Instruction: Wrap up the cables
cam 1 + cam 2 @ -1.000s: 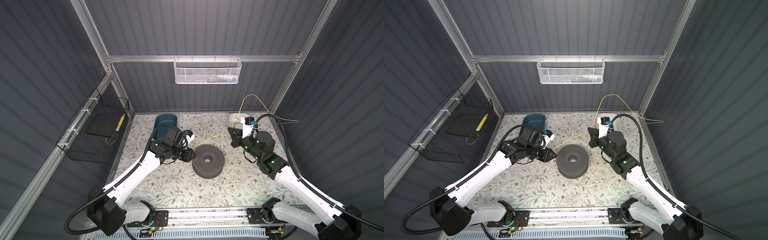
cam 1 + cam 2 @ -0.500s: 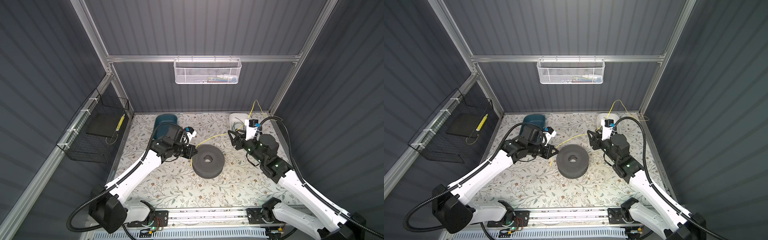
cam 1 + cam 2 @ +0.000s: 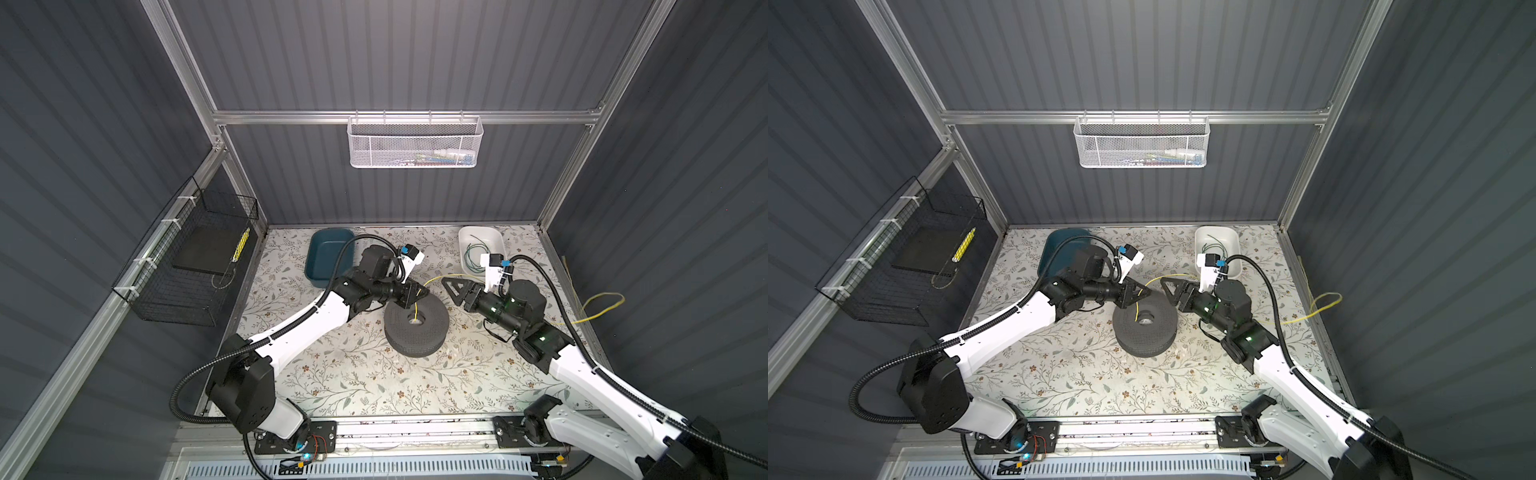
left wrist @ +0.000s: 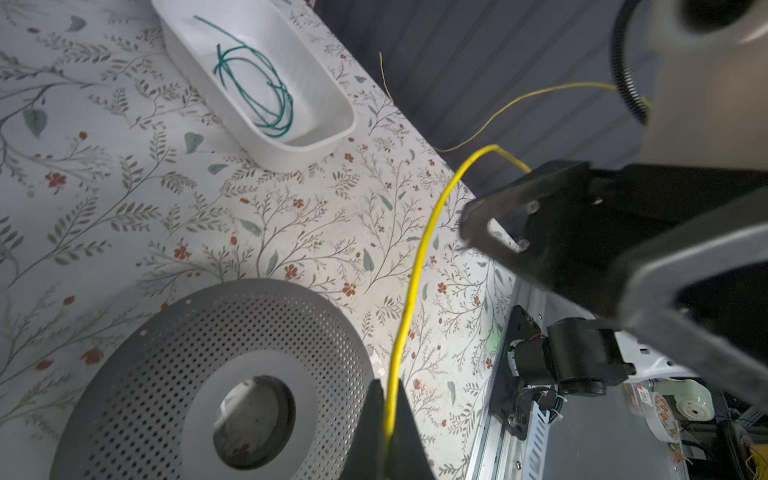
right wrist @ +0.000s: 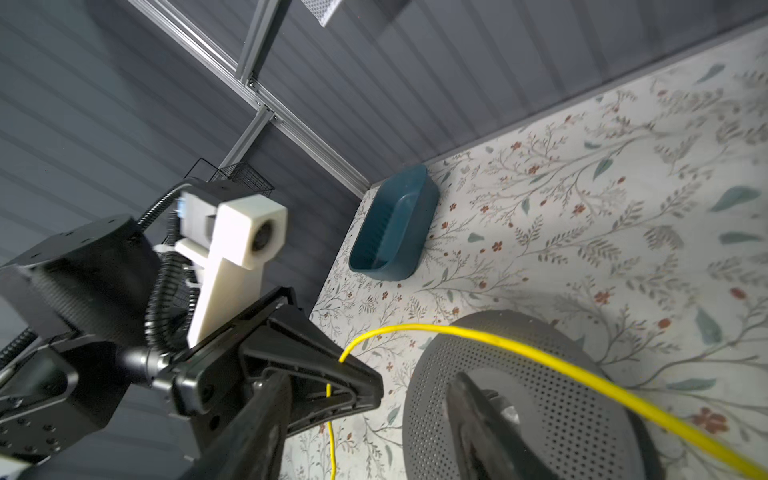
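At frame centre the left gripper (image 3: 1139, 293) pinches the yellow cable (image 3: 1171, 277) above the disc (image 3: 1144, 334); the right gripper (image 3: 1173, 295) faces it, jaws apart. Upper right, the green cable (image 3: 1218, 246) lies in a tray (image 3: 1230, 242).

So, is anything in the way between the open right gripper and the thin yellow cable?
Nothing visible does. The thin yellow cable runs free through the air close beside the right gripper, held by the shut left gripper.

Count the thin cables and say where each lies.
2. The yellow cable is pinched in the left gripper and trails off right; the green cable lies coiled in the white tray. The mesh basket's contents are unclear.
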Controlling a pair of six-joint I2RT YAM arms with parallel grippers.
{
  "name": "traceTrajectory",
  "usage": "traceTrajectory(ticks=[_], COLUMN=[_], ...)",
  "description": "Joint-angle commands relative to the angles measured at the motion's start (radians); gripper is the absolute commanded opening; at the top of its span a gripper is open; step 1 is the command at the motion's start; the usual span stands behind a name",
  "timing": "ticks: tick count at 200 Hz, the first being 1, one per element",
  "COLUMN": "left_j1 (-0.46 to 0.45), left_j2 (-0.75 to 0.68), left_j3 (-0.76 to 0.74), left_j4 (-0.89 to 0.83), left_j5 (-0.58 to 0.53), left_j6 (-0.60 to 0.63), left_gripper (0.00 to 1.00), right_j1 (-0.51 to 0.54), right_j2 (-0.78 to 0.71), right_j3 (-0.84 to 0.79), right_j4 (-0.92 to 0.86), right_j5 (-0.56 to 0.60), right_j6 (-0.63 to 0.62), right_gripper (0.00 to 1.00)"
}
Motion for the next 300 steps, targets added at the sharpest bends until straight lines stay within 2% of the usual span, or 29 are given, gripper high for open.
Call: traceTrajectory(ticks=[1,18,76,97,132,150,181,206,211,220,233,240,267,300], left_j1=[-0.007,-0.011,-0.024,-0.029,-0.037,-0.041,-0.045,-0.046,-0.046,-0.045,-0.046,-0.044,-0.045,-0.045], left_j2=[0.001,0.003,0.047,0.047,0.052,0.045,0.028,0.010,0.006,0.001,-0.013,-0.023,-0.076,-0.101], left_j3=[0.037,0.050,0.082,0.083,0.104,0.097,0.078,0.073,0.072,0.073,0.066,0.056,-0.028,-0.101], left_j4=[0.081,0.075,0.067,0.070,0.044,0.030,0.016,-0.005,-0.011,-0.024,-0.047,-0.060,-0.054,-0.006], left_j5=[0.020,0.006,0.039,0.036,0.067,0.091,0.105,0.080,0.072,0.070,0.072,0.064,0.085,0.106], left_j6=[-0.011,0.000,0.015,0.015,0.037,0.055,0.068,0.080,0.083,0.087,0.095,0.101,0.097,0.069], left_gripper=[0.00,0.00,0.00,0.00,0.00,0.00,0.00,0.00,0.08,0.27,0.43,0.47,0.45,0.42], right_j1=[0.010,0.012,0.022,0.023,0.023,0.023,0.023,0.022,0.023,0.022,0.022,0.022,0.018,0.019], right_j2=[0.046,0.076,0.128,0.165,0.202,0.213,0.226,0.227,0.225,0.220,0.203,0.193,0.158,0.166], right_j3=[-0.020,-0.025,-0.014,-0.002,0.025,0.031,0.042,0.050,0.048,0.049,0.052,0.052,0.050,0.050], right_j4=[0.137,0.171,0.286,0.297,0.319,0.328,0.321,0.316,0.316,0.311,0.286,0.272,0.236,0.256], right_j5=[-0.039,-0.053,-0.067,-0.063,-0.054,-0.053,-0.051,-0.063,-0.060,-0.054,-0.035,-0.022,0.017,0.012], right_j6=[0.138,0.187,0.241,0.247,0.250,0.250,0.240,0.242,0.245,0.245,0.233,0.225,0.202,0.223], right_gripper=[0.61,0.59,0.54,0.48,0.24,0.20,0.19,0.04,0.00,0.00,0.00,0.00,0.00,0.00])
